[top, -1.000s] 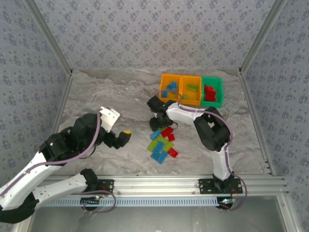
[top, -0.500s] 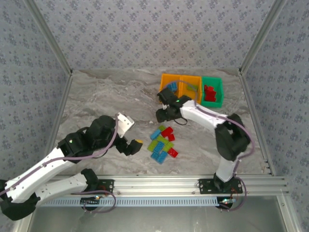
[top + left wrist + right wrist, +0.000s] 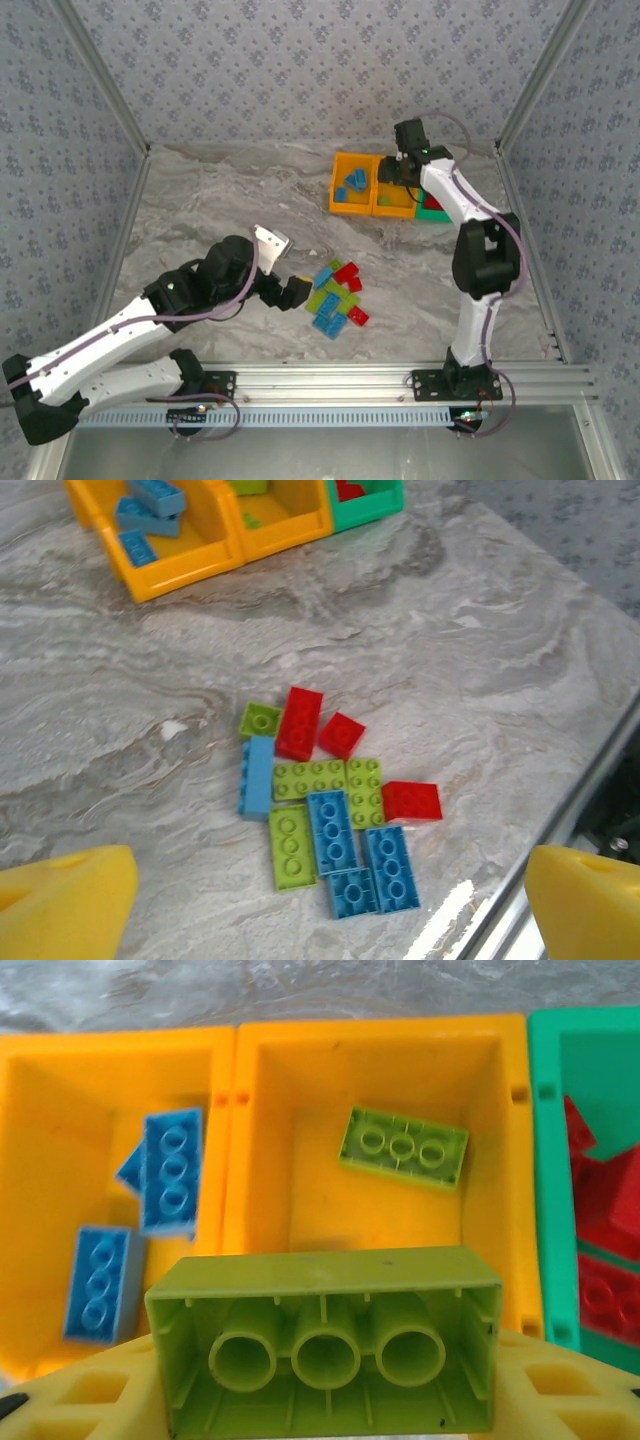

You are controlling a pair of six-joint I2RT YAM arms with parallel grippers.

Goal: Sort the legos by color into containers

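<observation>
Marbled grey counter [image 3: 220, 200] spans the space between patterned walls. The left gripper [image 3: 292, 291] hangs spread wide just beside the loose legos [image 3: 330, 810], a flat cluster with open counter all round. They look light, rigid and slick, best pinched across the long smooth sides. Further right the containers [image 3: 338, 205] stand wall to wall. Above the middle orange bin [image 3: 370, 1040], which already holds lime, the right gripper [image 3: 404, 168] pinches a lime brick [image 3: 325, 1350] by its ends.

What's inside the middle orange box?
A long lime green brick lies in the middle orange bin. The right gripper holds a second green brick over it, hiding the bin's near floor.
</observation>
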